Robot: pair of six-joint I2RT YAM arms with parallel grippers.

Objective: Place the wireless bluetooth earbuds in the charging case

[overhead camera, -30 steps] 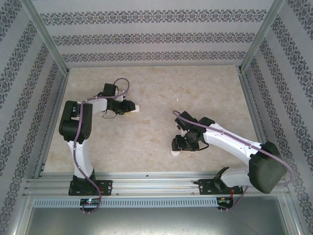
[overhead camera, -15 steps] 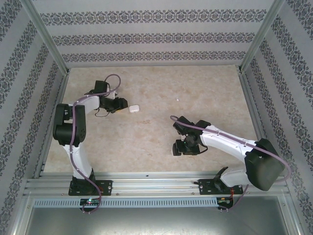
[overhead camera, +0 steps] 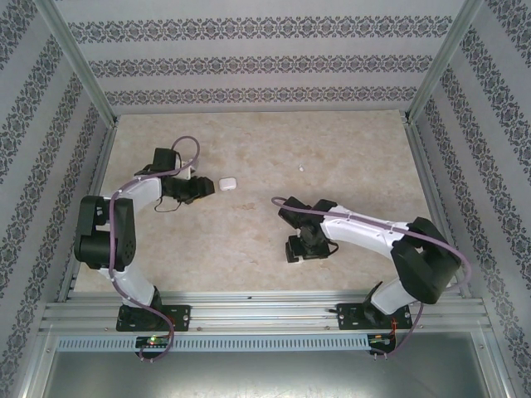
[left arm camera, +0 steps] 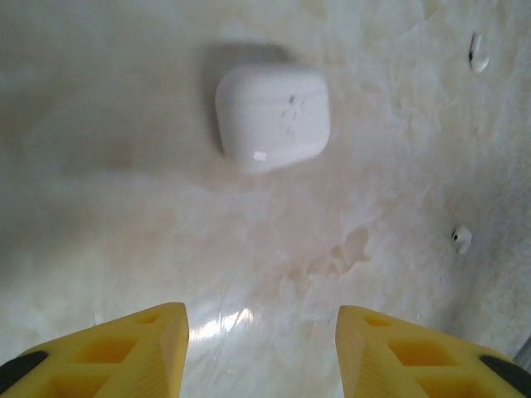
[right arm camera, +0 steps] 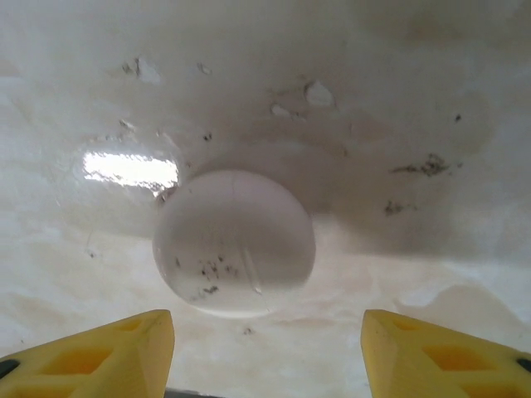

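This is a little test box. My table [overhead camera: 249,149] has metal bars [overhead camera: 80,58] and flowery paper walls [overhead camera: 265,50] around it.

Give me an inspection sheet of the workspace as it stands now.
Surface: beige marbled table, stained, with dark specks in the right wrist view.
Job's things: charging case closed, lying ahead of the left gripper. Two earbuds lie loose on the table, right of the case in the left wrist view and apart from it.
Clutter: round white object lying ahead of the right gripper; cannot tell what it is.
Grippers: left gripper open, empty; right gripper open, empty.
Cables: purple cable running along each arm.
Surroundings: patterned walls, aluminium frame.
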